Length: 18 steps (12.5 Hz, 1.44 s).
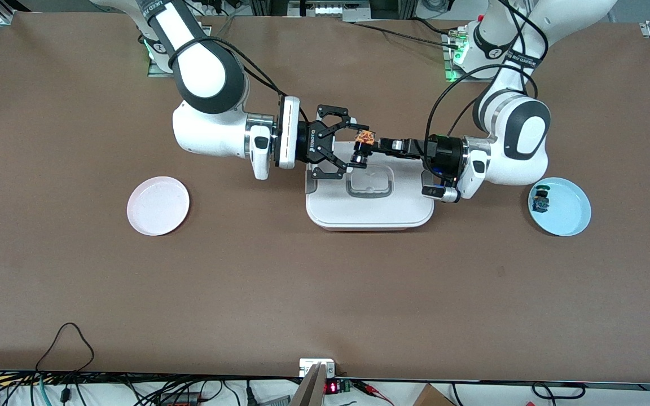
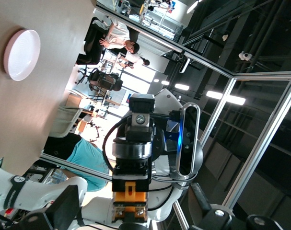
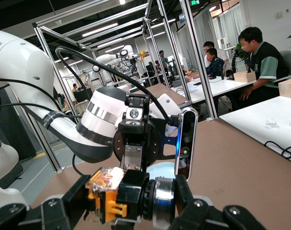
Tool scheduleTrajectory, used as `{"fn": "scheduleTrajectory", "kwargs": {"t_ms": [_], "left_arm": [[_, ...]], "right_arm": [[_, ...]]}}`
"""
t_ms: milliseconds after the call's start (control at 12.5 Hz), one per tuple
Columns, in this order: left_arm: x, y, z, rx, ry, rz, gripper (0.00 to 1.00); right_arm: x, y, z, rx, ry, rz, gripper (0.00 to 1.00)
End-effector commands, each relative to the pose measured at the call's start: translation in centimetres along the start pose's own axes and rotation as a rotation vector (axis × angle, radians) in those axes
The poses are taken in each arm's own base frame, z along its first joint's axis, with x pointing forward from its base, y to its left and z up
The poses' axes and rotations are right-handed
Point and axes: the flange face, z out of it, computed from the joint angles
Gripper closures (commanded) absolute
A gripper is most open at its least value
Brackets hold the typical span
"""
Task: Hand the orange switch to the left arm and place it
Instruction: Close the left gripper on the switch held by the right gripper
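**Desk:** While the handover hangs in mid-air, who has the part?

**Photographer:** The right gripper is clamped on the orange switch [image 1: 364,138], gripping it end to end. The switch is up in the air, over the edge of the white lidded box [image 1: 370,211] that lies toward the robots' bases. Its orange-white block end points toward the bases.

**Desk:** And the left gripper?

**Photographer:** The left gripper faces the right one, spread wide. One of its fingers [image 1: 337,159] sits on each long side of the switch. Whether they touch it cannot be made out.

**Desk:** What surrounds them?

**Photographer:** Both arms reach in level from either side and meet over the box, which sits mid-table on the brown tabletop [image 1: 325,293]. A pink plate [image 1: 158,205] lies toward the right arm's end. Toward the left arm's end, a light blue plate [image 1: 570,217] holds a small switch with a green cap [image 1: 540,201].
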Motion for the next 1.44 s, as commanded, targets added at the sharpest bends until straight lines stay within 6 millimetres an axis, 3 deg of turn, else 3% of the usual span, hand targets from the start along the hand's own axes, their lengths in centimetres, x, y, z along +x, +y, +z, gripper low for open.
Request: {"fn": "scheduleTrajectory", "kwargs": {"t_ms": [0,319,479,559,638,878,957,1356], "left_arm": [[0.1,-0.1,1.4,-0.025,0.013,0.022,0.0],[-0.2,-0.6,2.3,-0.017,-0.001,0.018,0.01],[-0.5,-0.4,2.7,-0.016,-0.011,0.023,0.28],[-0.6,-0.4,2.7,-0.017,-0.015,0.019,0.55],[-0.7,-0.4,2.7,-0.017,-0.015,0.017,0.69],[-0.9,-0.3,2.9,-0.029,-0.042,0.001,0.96],[-0.9,-0.3,2.8,-0.03,-0.042,0.003,1.0],[-0.8,-0.1,2.6,-0.032,-0.038,0.005,1.0]], "right_arm": [[0.5,0.1,0.5,-0.003,0.025,-0.012,0.99],[0.5,0.1,0.5,-0.003,0.025,-0.011,0.99],[0.5,0.1,0.5,-0.003,0.025,-0.011,0.99],[0.5,0.1,0.5,-0.003,0.025,-0.011,0.99],[0.5,0.1,0.5,-0.003,0.025,-0.011,0.99],[0.5,0.1,0.5,-0.003,0.025,-0.011,0.99],[0.5,0.1,0.5,-0.003,0.025,-0.009,0.98],[0.6,0.4,0.1,-0.006,0.026,0.005,0.86]]}}
